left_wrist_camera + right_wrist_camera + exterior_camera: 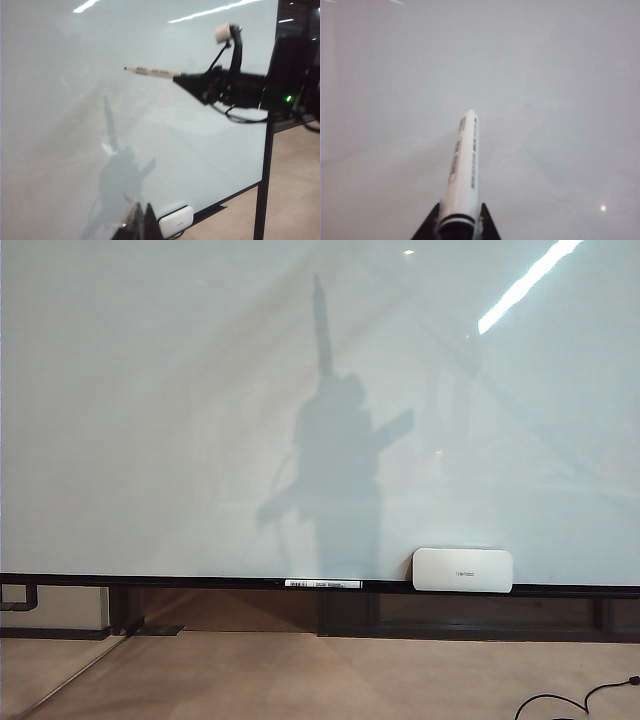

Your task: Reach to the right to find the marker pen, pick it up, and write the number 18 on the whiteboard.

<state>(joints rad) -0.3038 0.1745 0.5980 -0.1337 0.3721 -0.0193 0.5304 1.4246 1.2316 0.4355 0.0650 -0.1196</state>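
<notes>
The whiteboard fills the exterior view, and only the arm's shadow falls on it there. In the right wrist view my right gripper is shut on the marker pen, a white barrel with dark print whose tip points at the board. The left wrist view shows that gripper from the side, holding the marker pen level with its tip a little off the board. My left gripper is raised in front of the board with its fingers together, holding nothing. No number 18 is in view.
A white eraser block rests on the black lower rail. A white barcode sticker is on the rail left of it. A black cable runs across the floor at the right. A dark upright post stands by the board's edge.
</notes>
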